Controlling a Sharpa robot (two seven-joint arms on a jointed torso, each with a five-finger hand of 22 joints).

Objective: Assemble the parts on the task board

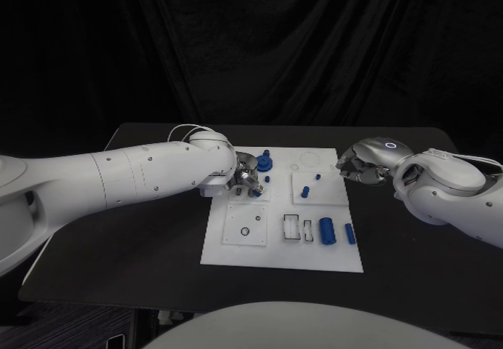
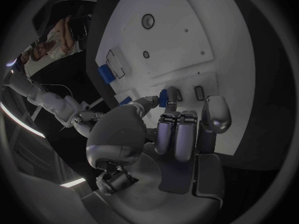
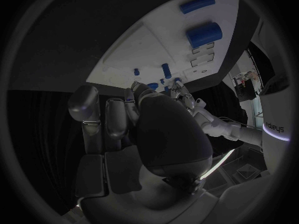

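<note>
- Nearest in the head view: large blue cylinder [image 1: 327, 230] and slim blue part [image 1: 349, 233] lay flat on the white task board [image 1: 236, 254], well short of both sets of fingers; beside them a slotted recess [image 1: 292, 227] and a square plate with a small ring hole [image 1: 246, 231].
- Further in, a small blue peg [image 1: 305, 192] sat between the two hands, apart from each.
- Left hand [image 1: 244, 179] was over the board's left side, fingers curled down; a small blue part [image 2: 163, 97] pinched at the fingertips was plain in the left wrist view, barely hinted at in the head view.
- Just beyond those fingers stood an upright blue part [image 1: 264, 161].
- Right hand [image 1: 362, 166] hovered at the board's right edge, fingers drawn in; nothing seen in them, though the right wrist view hid the fingertips behind the palm, so cannot tell for certain.
- Right wrist view added the left hand's fingers [image 3: 181, 88] among the small blue pieces.
</note>
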